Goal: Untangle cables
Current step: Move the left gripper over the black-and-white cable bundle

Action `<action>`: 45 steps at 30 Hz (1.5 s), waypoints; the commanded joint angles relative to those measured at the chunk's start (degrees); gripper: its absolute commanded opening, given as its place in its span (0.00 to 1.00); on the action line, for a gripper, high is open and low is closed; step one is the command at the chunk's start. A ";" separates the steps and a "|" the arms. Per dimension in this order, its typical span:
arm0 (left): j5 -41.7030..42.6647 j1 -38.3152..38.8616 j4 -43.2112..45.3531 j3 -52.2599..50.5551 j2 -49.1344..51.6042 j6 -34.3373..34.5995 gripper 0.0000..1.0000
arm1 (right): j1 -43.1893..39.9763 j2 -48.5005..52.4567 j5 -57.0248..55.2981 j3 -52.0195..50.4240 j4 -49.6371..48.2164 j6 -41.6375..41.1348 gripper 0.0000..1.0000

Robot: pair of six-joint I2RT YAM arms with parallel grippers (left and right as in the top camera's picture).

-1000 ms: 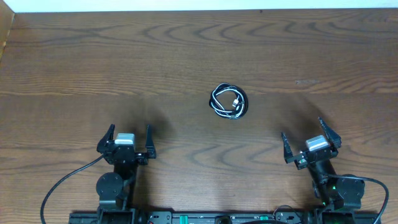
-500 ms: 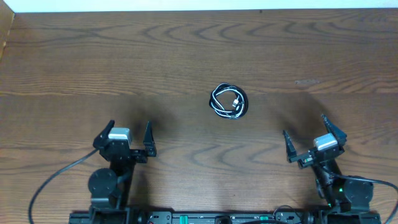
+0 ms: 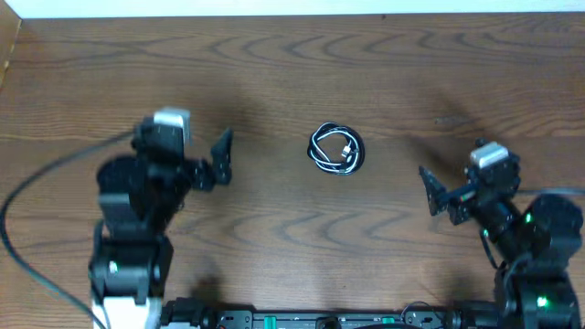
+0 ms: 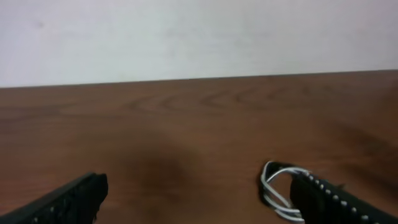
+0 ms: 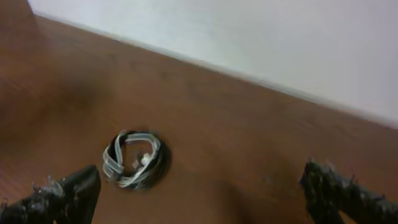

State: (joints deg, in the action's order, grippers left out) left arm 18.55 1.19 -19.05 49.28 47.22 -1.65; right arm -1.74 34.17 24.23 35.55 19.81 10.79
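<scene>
A small coil of tangled black and white cables lies on the wooden table near the middle. My left gripper is open and empty, left of the coil and apart from it. In the left wrist view the coil lies partly behind the right finger of that gripper. My right gripper is open and empty, to the right of the coil and a little nearer. In the right wrist view the coil lies just beyond the left finger of this gripper.
A pale wall rises behind the table's far edge. A black lead trails from the left arm over the table's left side.
Both arms have lifted from the near edge and moved forward over the table, toward the coil's level. Both grippers stay open. The coil has not moved.
</scene>
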 commanded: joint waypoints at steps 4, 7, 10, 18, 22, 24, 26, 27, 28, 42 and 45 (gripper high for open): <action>4.98 3.08 -10.12 18.69 17.18 0.46 0.99 | 0.28 11.80 3.82 13.40 9.35 2.03 0.99; 4.81 5.86 -16.46 26.80 24.96 0.46 0.99 | 0.28 16.52 3.82 18.60 14.40 2.14 0.99; 4.76 8.35 -23.67 35.28 32.92 0.44 0.99 | 0.28 21.29 3.82 23.63 19.74 2.14 0.99; 1.79 13.73 -36.00 50.71 49.96 -0.15 0.99 | 0.28 31.52 6.58 31.71 27.96 2.12 0.99; 1.77 14.86 -30.32 50.66 54.80 -0.17 0.99 | 0.31 33.55 9.53 31.71 27.82 0.04 0.99; 2.51 15.15 -28.20 50.45 57.20 -0.15 0.99 | 0.31 34.18 11.34 31.69 28.76 -2.01 0.99; 3.78 15.67 -26.16 50.31 59.98 -0.22 0.99 | 0.33 34.56 12.70 31.67 29.38 -2.86 0.99; 3.98 15.96 -25.57 50.29 61.13 -0.44 0.99 | 0.33 34.60 12.52 31.67 29.57 -2.84 0.99; 4.50 16.39 -25.18 50.29 62.64 -1.88 0.99 | 0.33 34.64 12.04 31.67 29.79 -2.84 0.98; -1.95 23.39 -19.04 50.29 78.23 -6.69 0.62 | 0.33 34.64 10.16 31.67 30.45 -2.86 0.83; -1.95 23.43 -18.34 50.27 79.82 -6.69 0.57 | 0.33 34.64 10.16 31.67 30.80 -2.86 0.83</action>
State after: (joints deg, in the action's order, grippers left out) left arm 18.09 24.93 -37.65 98.76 125.64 -7.66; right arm -1.72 68.73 34.04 66.00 50.33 8.34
